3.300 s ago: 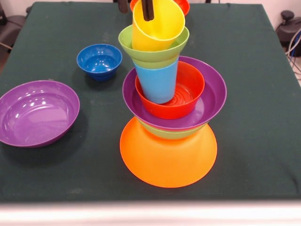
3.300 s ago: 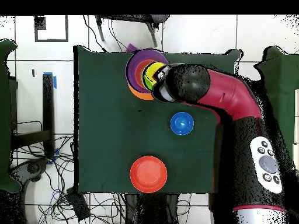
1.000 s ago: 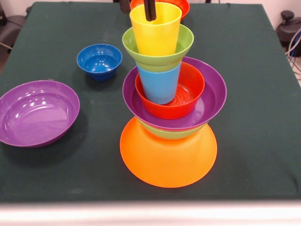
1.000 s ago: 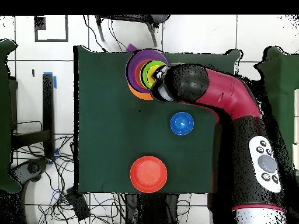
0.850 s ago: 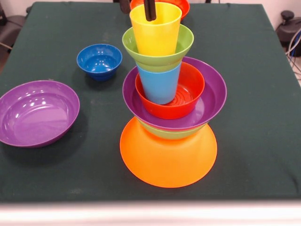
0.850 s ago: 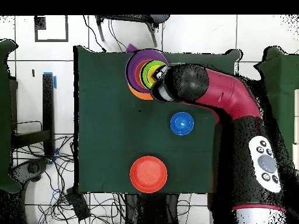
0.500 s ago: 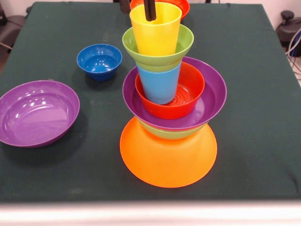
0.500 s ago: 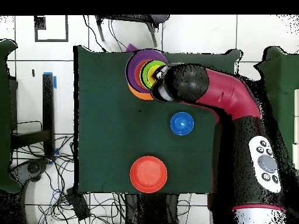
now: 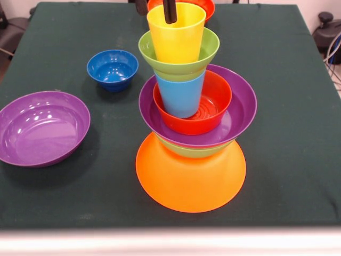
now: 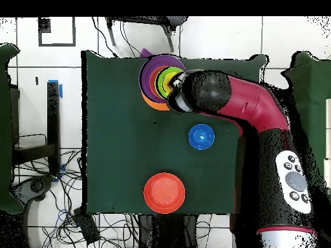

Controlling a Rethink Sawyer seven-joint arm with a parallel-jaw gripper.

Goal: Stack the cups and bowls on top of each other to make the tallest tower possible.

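While the pincer [image 9: 155, 9] hangs at the top of the front view, 1 dark finger [image 9: 169, 10] sits inside the yellow cup [image 9: 176, 37] and the other outside its rim, so it looks clamped on the cup's wall.

Tower [image 9: 191, 128], near the front edge of the green surface [image 9: 287, 80], bottom to top: big orange bowl [image 9: 190, 178] upside down, green bowl [image 9: 186, 150] only a rim showing, purple bowl [image 9: 234, 120], red-orange bowl [image 9: 213, 104], light blue cup [image 9: 181, 96] upright, second green bowl [image 9: 176, 66], yellow cup upright in it. All glossy.

Loose items: 1 purple bowl [image 9: 41, 128] at the surface's edge, 1 small dark blue bowl [image 9: 112, 68], 1 red-orange bowl [image 10: 164, 192] well apart from the tower in the overhead view.

Count: 2 cups, 8 bowls. Overhead, the red and black arm [image 10: 245, 110] covers part of the tower.
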